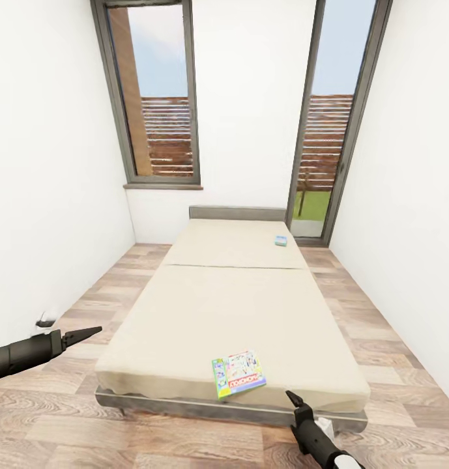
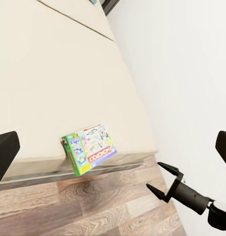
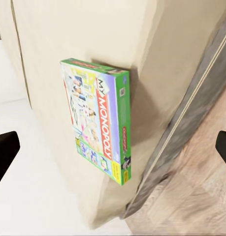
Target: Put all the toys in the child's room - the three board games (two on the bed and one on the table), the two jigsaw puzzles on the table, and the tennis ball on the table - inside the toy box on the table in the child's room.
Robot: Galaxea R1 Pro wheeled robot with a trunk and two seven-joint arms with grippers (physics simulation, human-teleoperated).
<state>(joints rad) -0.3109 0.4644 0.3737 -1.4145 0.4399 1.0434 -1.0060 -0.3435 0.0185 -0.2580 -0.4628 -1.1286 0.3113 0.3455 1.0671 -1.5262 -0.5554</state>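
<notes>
A green-edged My Monopoly board game (image 1: 238, 373) lies flat on the cream bed (image 1: 231, 306) by its near edge. A second, small blue-green board game (image 1: 280, 240) lies at the bed's far right. My right gripper (image 1: 292, 398) hangs open just off the near edge, slightly right of the Monopoly box (image 3: 100, 123), with nothing between its fingers (image 3: 4, 152). My left gripper (image 1: 87, 334) is open over the floor left of the bed, its fingers (image 2: 4, 152) spread wide and facing the box (image 2: 90, 147). The table, toy box, jigsaw puzzles and tennis ball are out of view.
White walls close in on both sides, leaving strips of wood-plank floor (image 1: 81, 306) left and right of the bed. A tall window (image 1: 159, 98) and a glass door (image 1: 322, 150) stand at the far wall. A small white part of my left wrist shows against the left wall.
</notes>
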